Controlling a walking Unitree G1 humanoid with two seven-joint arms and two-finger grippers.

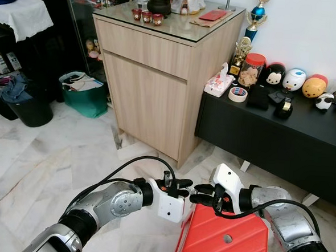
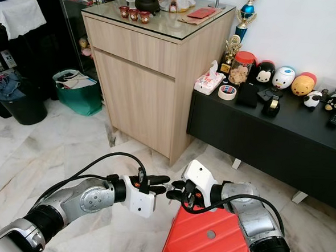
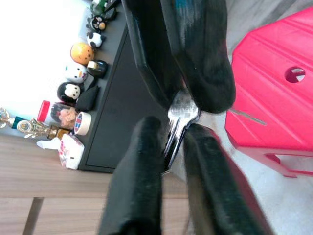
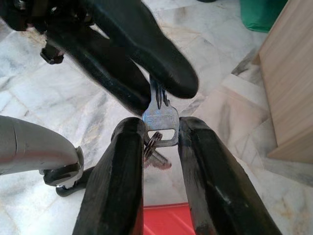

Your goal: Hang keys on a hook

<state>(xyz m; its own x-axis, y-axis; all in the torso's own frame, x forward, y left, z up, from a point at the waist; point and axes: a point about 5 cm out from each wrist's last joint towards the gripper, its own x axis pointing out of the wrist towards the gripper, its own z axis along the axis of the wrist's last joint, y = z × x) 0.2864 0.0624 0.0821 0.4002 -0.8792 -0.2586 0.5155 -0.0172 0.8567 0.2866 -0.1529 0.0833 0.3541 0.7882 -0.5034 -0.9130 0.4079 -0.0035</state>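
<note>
Keys sit pinched between both our grippers, fingertip to fingertip above the red stool's far-left edge: left gripper clamps the blade, right gripper clenches the head. Beyond stand the wooden cabinet and black bench.

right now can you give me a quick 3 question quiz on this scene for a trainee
1. True or false: the key is gripped by both the left hand and the right hand.
2. What stands on the floor right under the hands? A) green basket B) red stool C) black bin
3. Fill in: the tape roll lies on the black ____.

Key: 1 true; 2 B, the red stool; 3 sideboard.
</note>
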